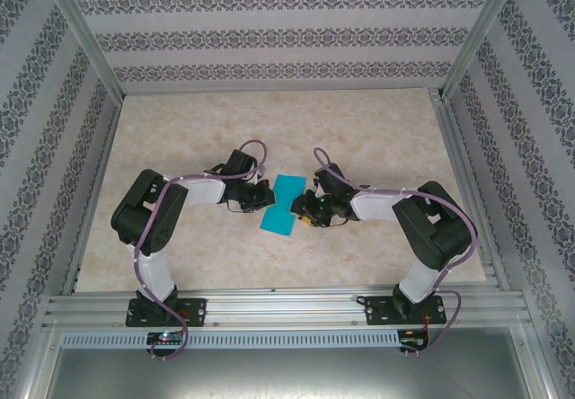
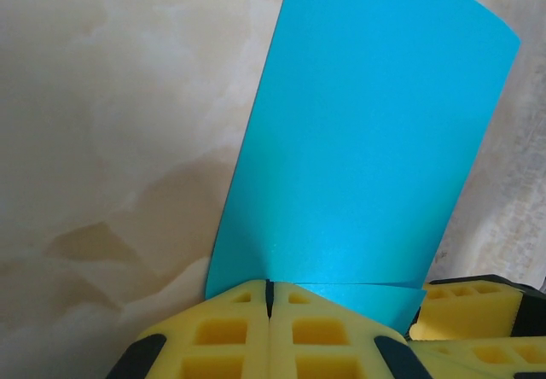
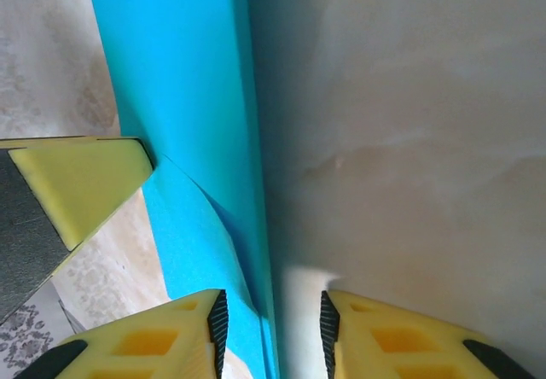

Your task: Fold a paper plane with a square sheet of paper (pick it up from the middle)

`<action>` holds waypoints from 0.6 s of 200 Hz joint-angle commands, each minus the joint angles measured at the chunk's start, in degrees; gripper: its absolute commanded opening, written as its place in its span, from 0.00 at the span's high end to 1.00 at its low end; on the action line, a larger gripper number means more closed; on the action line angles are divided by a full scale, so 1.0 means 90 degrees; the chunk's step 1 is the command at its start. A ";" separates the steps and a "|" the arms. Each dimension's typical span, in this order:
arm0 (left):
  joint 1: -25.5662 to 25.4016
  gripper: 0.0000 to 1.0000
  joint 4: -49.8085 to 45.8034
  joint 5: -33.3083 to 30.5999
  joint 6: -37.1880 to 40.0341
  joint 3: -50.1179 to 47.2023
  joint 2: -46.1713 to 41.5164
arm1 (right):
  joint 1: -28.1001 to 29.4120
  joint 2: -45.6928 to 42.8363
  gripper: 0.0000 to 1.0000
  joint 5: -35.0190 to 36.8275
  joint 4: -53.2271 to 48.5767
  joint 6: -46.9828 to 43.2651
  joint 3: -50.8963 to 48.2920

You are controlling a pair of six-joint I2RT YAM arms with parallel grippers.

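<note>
The square sheet of paper point(image 1: 283, 205) is teal-blue and folded double, held just above the middle of the table between both grippers. My left gripper point(image 1: 261, 198) is at its left edge. In the left wrist view the yellow fingers are pressed together at the paper's near edge point(image 2: 270, 287), and the sheet point(image 2: 367, 140) rises beyond them with a crease running off to the right. My right gripper point(image 1: 311, 208) is at the paper's right side. Its jaws point(image 3: 273, 328) stand apart, with the paper's folded edge point(image 3: 256, 225) upright between them, close to the left finger point(image 3: 171, 336).
The marble-patterned tabletop point(image 1: 377, 138) lies all around the paper. Patterned walls on aluminium posts point(image 1: 85, 57) close it in at the left, right and back. In the right wrist view a finger of the left gripper point(image 3: 81, 183) presses the paper from the left.
</note>
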 commanded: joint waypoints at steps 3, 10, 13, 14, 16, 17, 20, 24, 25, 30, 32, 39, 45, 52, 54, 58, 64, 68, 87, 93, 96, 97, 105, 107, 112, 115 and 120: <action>-0.0043 0.95 -0.0150 0.0037 0.0023 0.0073 -0.0088 | 0.0139 0.0300 0.66 -0.0216 0.0807 0.0100 0.0209; -0.0048 0.95 -0.0135 0.0054 0.0025 0.0082 -0.0096 | 0.0159 0.0292 0.68 -0.0216 0.0825 0.0100 0.0227; -0.0044 0.95 -0.0144 0.0056 0.0026 0.0086 -0.0094 | 0.0168 0.0284 0.68 -0.0208 0.0819 0.0096 0.0230; -0.0043 0.95 -0.0146 0.0057 0.0027 0.0083 -0.0091 | 0.0169 0.0282 0.69 -0.0207 0.0813 0.0097 0.0231; -0.0048 0.95 -0.0146 0.0062 0.0023 0.0086 -0.0088 | 0.0167 0.0270 0.69 -0.0191 0.0811 0.0095 0.0232; -0.0050 0.95 -0.0143 0.0070 0.0020 0.0093 -0.0093 | 0.0168 0.0260 0.69 -0.0184 0.0814 0.0092 0.0222; -0.0044 0.95 -0.0148 0.0068 0.0024 0.0091 -0.0088 | 0.0177 0.0236 0.69 -0.0153 0.0812 0.0097 0.0214; -0.0043 0.94 -0.0144 0.0075 0.0027 0.0099 -0.0091 | 0.0174 0.0201 0.69 -0.0101 0.0812 0.0109 0.0185; -0.0043 0.95 -0.0147 0.0076 0.0022 0.0099 -0.0094 | 0.0182 0.0196 0.69 -0.0090 0.0810 0.0108 0.0184; -0.0043 0.95 -0.0153 0.0094 0.0018 0.0110 -0.0089 | 0.0188 0.0173 0.70 -0.0043 0.0827 0.0111 0.0167; -0.0043 0.94 -0.0153 0.0089 0.0025 0.0109 -0.0088 | 0.0189 0.0157 0.71 -0.0026 0.0832 0.0111 0.0157; -0.0047 0.94 -0.0150 0.0097 0.0018 0.0111 -0.0099 | 0.0179 0.0151 0.72 -0.0023 0.0865 0.0081 0.0144; -0.0048 0.94 -0.0133 0.0106 0.0015 0.0116 -0.0102 | 0.0179 0.0161 0.72 -0.0076 0.0909 0.0043 0.0150; -0.0043 0.93 -0.0104 0.0128 -0.0003 0.0108 -0.0123 | 0.0170 0.0194 0.73 -0.0115 0.0928 0.0008 0.0162; -0.0046 0.93 -0.0101 0.0141 -0.0014 0.0104 -0.0128 | 0.0167 0.0199 0.73 -0.0124 0.0920 -0.0010 0.0168; -0.0044 0.93 -0.0085 0.0150 -0.0026 0.0108 -0.0136 | 0.0164 0.0210 0.75 -0.0113 0.0884 -0.0031 0.0182; -0.0043 0.93 -0.0053 0.0160 -0.0037 0.0101 -0.0165 | 0.0177 0.0220 0.78 -0.0080 0.0836 -0.0092 0.0182; -0.0043 0.92 -0.0027 0.0162 -0.0062 0.0093 -0.0205 | 0.0177 0.0220 0.80 -0.0065 0.0818 -0.0136 0.0183; -0.0044 0.88 -0.0056 -0.0013 -0.0311 0.0046 -0.0500 | 0.0148 0.0169 0.85 -0.0063 0.0652 -0.0361 0.0200; -0.0044 0.86 0.0046 -0.0053 -0.0420 -0.0046 -0.0649 | 0.0133 0.0122 0.85 -0.0113 0.0650 -0.0411 0.0203; -0.0043 0.85 0.0088 -0.0076 -0.0458 -0.0085 -0.0741 | 0.0123 0.0093 0.86 -0.0142 0.0635 -0.0446 0.0202; -0.0043 0.85 0.0091 -0.0087 -0.0469 -0.0095 -0.0756 | 0.0122 0.0084 0.86 -0.0159 0.0638 -0.0457 0.0207; -0.0043 0.80 0.0025 -0.0264 -0.0527 -0.0131 -0.0997 | 0.0097 -0.0020 0.87 -0.0233 0.0589 -0.0563 0.0228; -0.0043 0.80 -0.0011 -0.0335 -0.0533 -0.0139 -0.1074 | 0.0093 -0.0047 0.88 -0.0247 0.0552 -0.0600 0.0248; -0.0048 0.77 -0.0135 -0.0507 -0.0536 -0.0151 -0.1224 | 0.0070 -0.0108 0.89 -0.0280 0.0437 -0.0693 0.0295; -0.0050 0.76 -0.0185 -0.0609 -0.0538 -0.0161 -0.1329 | 0.0056 -0.0170 0.89 -0.0283 0.0340 -0.0759 0.0324; -0.0046 0.73 -0.0280 -0.0784 -0.0539 -0.0181 -0.1498 | 0.0024 -0.0258 0.89 -0.0284 0.0152 -0.0871 0.0389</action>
